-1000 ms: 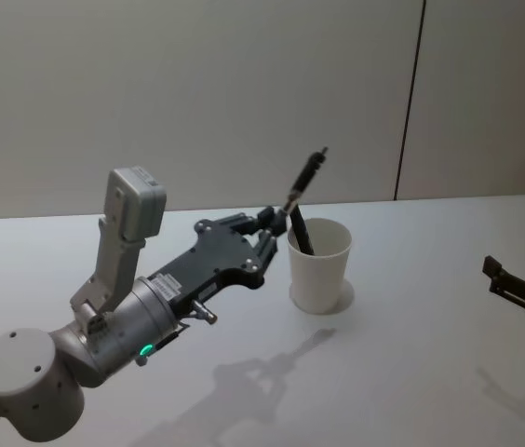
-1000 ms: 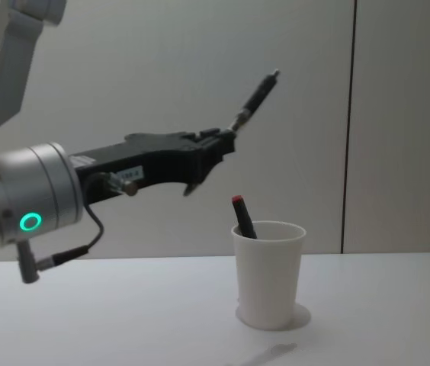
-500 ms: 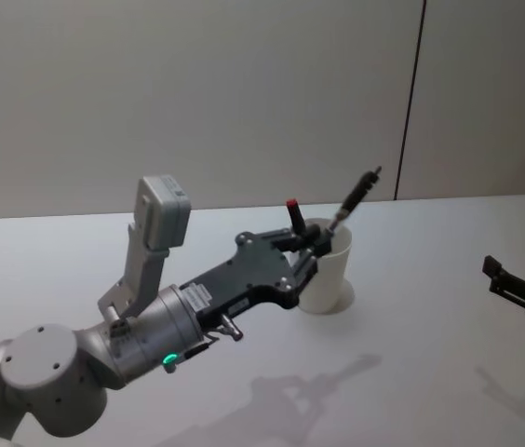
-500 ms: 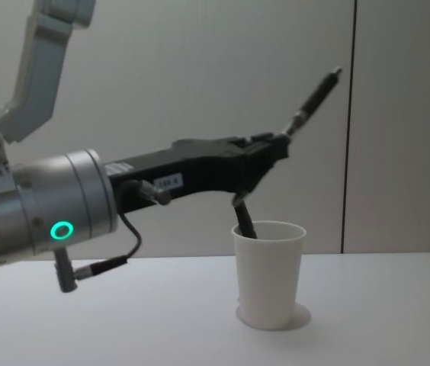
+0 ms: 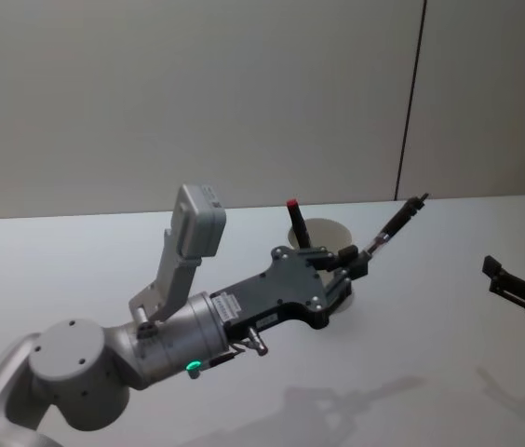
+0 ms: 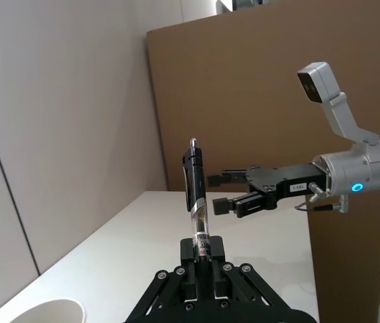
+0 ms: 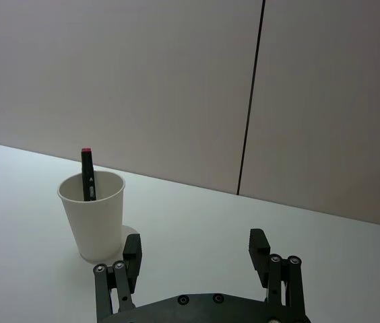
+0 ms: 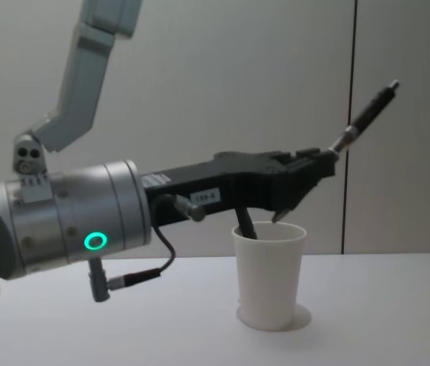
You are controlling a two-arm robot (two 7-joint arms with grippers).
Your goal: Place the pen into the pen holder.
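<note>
We record a white desk set against a pale wall that carries one dark vertical seam. In the left wrist view a brown cardboard panel rises beside the desk. The pen holder, a plain white paper cup, stands upright on the desk. It contains a second pen, dark with a red top, which leans against the inner wall and pokes above the rim. The left hand reaches across from the robot's left and hangs just above the holder's rim; in the head view its black body hides the front of the cup. We find its fingers clamped on the lower end of the pen, a dark pen with a clear lower barrel. The pen is in the air, not in the holder: it tilts upward and away to the robot's right, with its free end well above and past the rim. In the chest view the second pen rises just behind the underside of the left hand; we cannot tell whether the two touch. The right hand hovers low over the desk on the robot's right, well apart from the holder, with its fingers spread apart.
</note>
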